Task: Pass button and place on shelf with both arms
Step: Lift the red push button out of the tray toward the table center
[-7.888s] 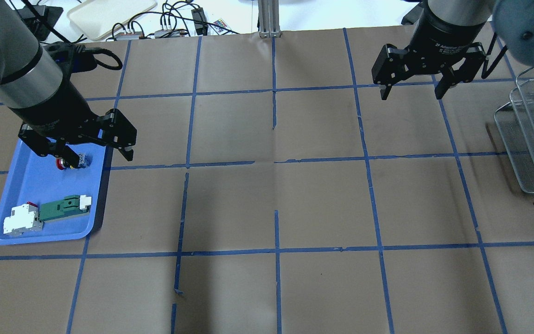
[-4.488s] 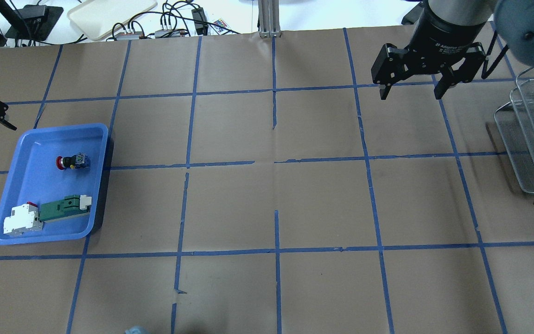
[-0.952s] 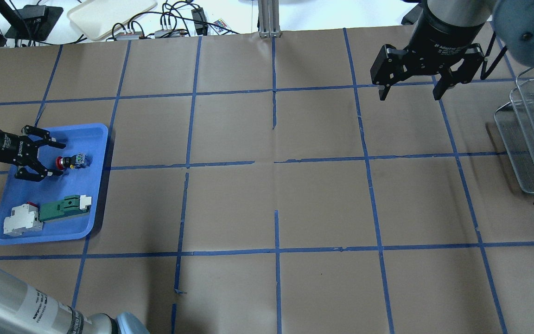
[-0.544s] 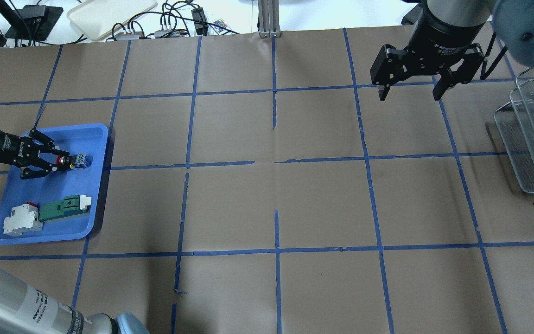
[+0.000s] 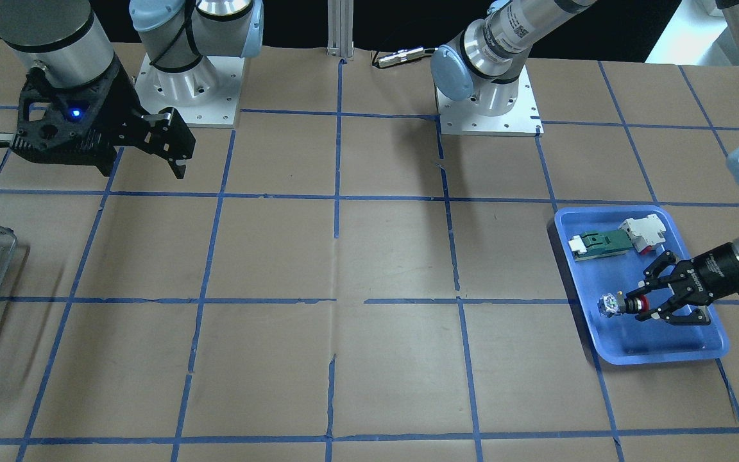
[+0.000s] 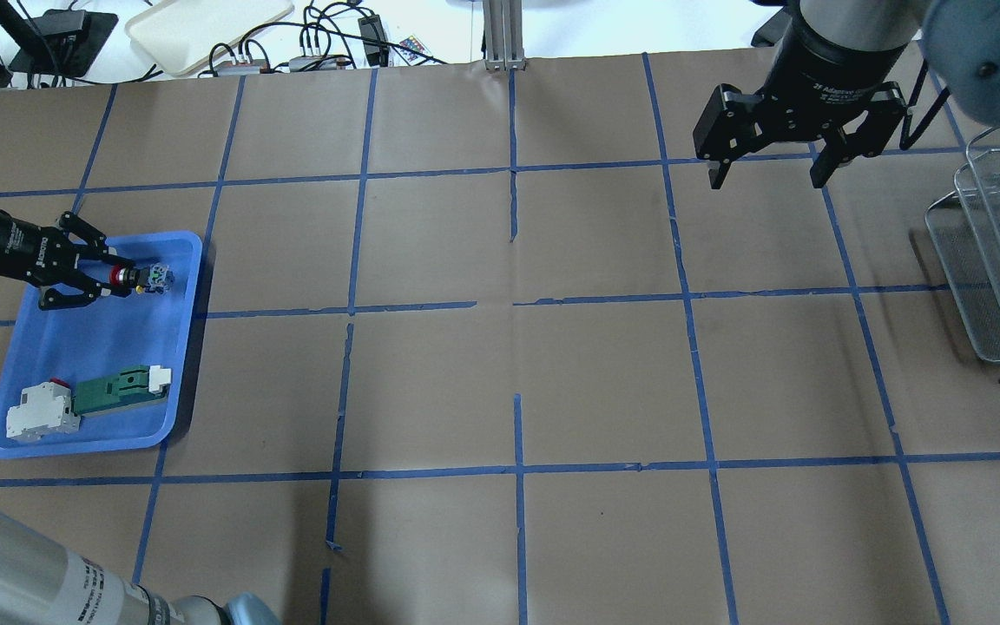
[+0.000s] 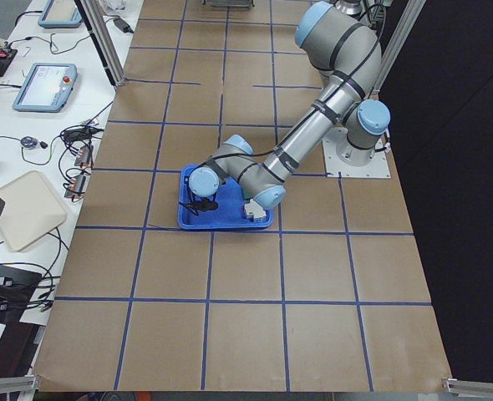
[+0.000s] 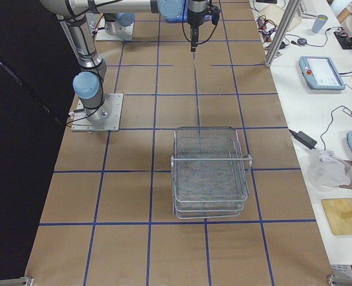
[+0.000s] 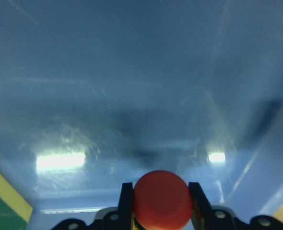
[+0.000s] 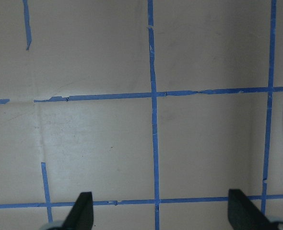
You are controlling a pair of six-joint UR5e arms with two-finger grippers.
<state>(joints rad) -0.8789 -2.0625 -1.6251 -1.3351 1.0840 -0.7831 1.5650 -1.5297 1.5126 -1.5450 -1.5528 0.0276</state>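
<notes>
The button (image 6: 149,278), with red cap, black body and blue-white rear block, is gripped by my left gripper (image 6: 122,278), which reaches in from the left over the blue tray (image 6: 57,347). It is shut on the button's cap end. In the front-facing view the button (image 5: 618,303) sticks out of the left gripper (image 5: 639,303). In the left wrist view the red cap (image 9: 161,199) sits between the fingers (image 9: 126,201). My right gripper (image 6: 765,174) is open and empty over the table at the far right. The wire-mesh shelf (image 6: 999,252) stands at the right edge.
A flat green-and-white part (image 6: 122,388) and a white block with a red bit (image 6: 42,411) lie at the tray's near end. The shelf also shows in the right side view (image 8: 210,173). Cables and a beige tray (image 6: 205,26) lie beyond the table's far edge.
My left gripper came in from the left, closed on the button's cap and began to lift it. The right arm has not moved.
</notes>
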